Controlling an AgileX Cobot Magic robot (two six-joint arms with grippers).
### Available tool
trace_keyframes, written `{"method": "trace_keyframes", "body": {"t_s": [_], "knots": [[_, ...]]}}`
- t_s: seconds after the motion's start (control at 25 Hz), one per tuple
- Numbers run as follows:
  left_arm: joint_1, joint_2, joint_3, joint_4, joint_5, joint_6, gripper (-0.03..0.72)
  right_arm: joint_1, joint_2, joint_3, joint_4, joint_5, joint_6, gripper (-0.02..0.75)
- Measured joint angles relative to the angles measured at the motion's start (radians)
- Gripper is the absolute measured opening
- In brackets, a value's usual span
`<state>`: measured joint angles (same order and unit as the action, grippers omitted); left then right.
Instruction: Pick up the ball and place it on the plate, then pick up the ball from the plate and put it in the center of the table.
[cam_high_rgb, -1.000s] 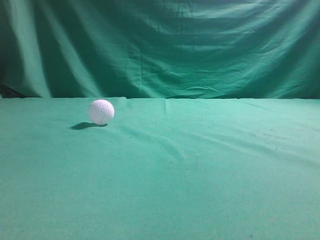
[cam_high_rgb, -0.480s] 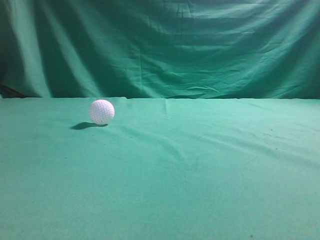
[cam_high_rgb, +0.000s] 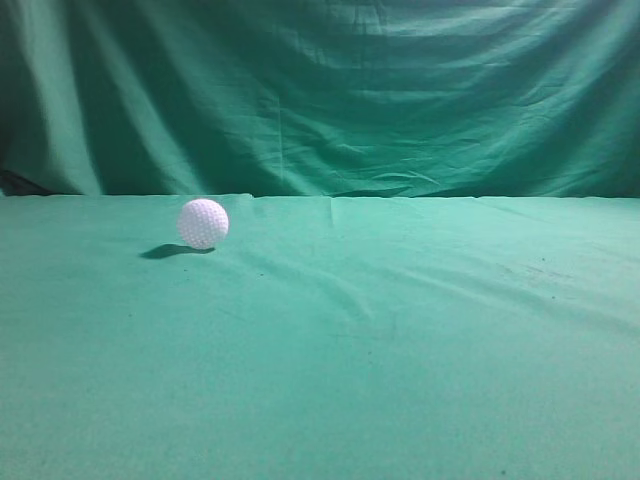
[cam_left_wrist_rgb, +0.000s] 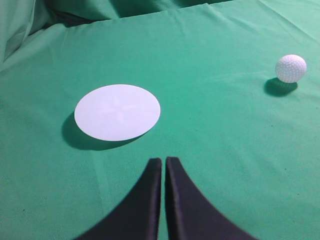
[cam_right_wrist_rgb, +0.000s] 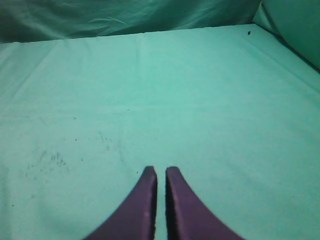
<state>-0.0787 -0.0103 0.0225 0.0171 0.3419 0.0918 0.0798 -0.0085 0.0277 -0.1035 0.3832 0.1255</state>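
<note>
Left gripper (cam_left_wrist_rgb: 163, 161): It is seen at the bottom middle of the left wrist view. The two dark fingers are pressed almost together, and nothing is held.
Right gripper (cam_right_wrist_rgb: 161, 171): It is seen at the bottom middle of the right wrist view. Its fingers are nearly touching too, and nothing is held. Only bare green cloth is seen in front of it.
Plate (cam_left_wrist_rgb: 117, 112): A flat white round plate is seen left of middle in the left wrist view, just past the left fingertips. Nothing is on it.
Ball (cam_left_wrist_rgb: 291, 68): The small white dimpled ball is seen at the upper right of the left wrist view, well apart from the plate. In the outside view the ball (cam_high_rgb: 203, 222) sits left of middle, far back on the table (cam_high_rgb: 400, 360).
Step now: The ball has not been picked up yet.
How to do it well: The left fingers should be opened wide first. The ball should be closed on around its middle, gently, because a round ball can roll away if bumped.
Hard to see: The plate is cut out of the outside view. No arms are seen there. The middle of the table is not marked.
</note>
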Motion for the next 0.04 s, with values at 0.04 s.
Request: {"method": "trace_keyframes", "body": {"t_s": [0.04], "knots": [[0.0, 0.0, 0.0, 0.0, 0.0, -0.002, 0.0, 0.0, 0.0, 0.0, 0.0, 0.0, 0.0, 0.06]]}}
